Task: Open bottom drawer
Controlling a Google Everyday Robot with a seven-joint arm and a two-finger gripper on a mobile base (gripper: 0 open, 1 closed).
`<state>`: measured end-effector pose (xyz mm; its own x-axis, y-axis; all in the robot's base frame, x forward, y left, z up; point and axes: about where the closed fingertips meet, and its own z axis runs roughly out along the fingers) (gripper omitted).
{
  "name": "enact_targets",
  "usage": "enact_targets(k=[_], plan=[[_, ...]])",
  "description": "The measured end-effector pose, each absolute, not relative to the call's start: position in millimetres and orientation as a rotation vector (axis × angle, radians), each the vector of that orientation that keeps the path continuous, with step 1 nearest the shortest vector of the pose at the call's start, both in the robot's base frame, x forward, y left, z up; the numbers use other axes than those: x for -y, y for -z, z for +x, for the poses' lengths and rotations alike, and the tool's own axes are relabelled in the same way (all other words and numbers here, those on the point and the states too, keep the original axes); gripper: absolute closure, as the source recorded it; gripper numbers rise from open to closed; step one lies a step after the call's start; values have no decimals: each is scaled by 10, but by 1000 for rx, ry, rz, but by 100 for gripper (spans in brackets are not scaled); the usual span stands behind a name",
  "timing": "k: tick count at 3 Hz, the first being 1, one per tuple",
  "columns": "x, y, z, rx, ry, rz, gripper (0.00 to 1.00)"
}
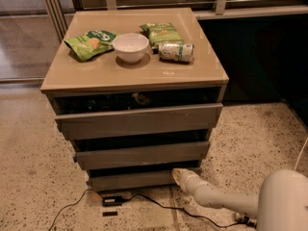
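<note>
The bottom drawer (132,179) is the lowest and narrowest of three grey-brown slab fronts on a small cabinet. It stands slightly out, with a dark gap above it. My gripper (177,173) sits at the right end of that front, near its top edge, low by the floor. My white arm (226,199) reaches to it from the lower right. The mid-width drawer front (142,154) and the widest drawer front (139,120) stand above it.
On the cabinet top (96,76) are a white bowl (130,47), two green snack bags (90,43) (161,32) and a lying can (175,52). A black cable (144,198) and a small black box (113,200) lie on the speckled floor in front.
</note>
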<state>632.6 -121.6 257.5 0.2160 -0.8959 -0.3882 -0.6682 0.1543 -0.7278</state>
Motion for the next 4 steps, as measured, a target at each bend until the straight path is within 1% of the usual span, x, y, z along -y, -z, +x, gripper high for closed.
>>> enact_targets(k=[1, 4], plan=[[1057, -2503, 6548, -1493, 297, -1546, 100], [1057, -2415, 6714, -1477, 319, -1576, 100]])
